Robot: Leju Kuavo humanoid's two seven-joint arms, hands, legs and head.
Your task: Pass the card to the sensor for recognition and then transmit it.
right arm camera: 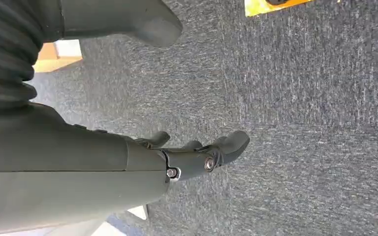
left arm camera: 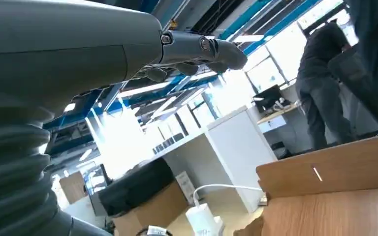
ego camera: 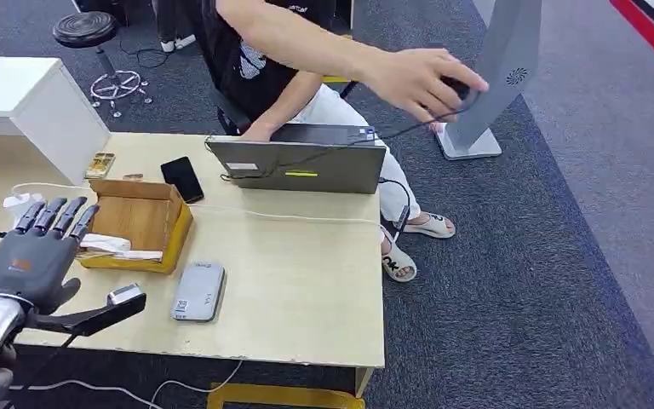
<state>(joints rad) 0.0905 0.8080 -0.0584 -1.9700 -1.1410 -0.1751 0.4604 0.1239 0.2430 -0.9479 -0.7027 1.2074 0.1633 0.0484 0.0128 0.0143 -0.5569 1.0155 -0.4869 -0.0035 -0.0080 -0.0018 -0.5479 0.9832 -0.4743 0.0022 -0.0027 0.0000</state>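
A pale wooden bench [ego camera: 306,273] stands on dark grey carpet [ego camera: 562,281], a person [ego camera: 264,60] seated behind a laptop [ego camera: 302,166] at its far edge. The left hand [ego camera: 34,256] hovers near the bench's left edge beside a cardboard box [ego camera: 136,223], fingers [ego camera: 51,215] straight, slightly apart, holding nothing. The grey card sensor [ego camera: 197,291] lies near the front edge, long axis running front to back. The right hand [right arm camera: 142,162] hangs over carpet, fingers extended, empty. I cannot tell where the card is.
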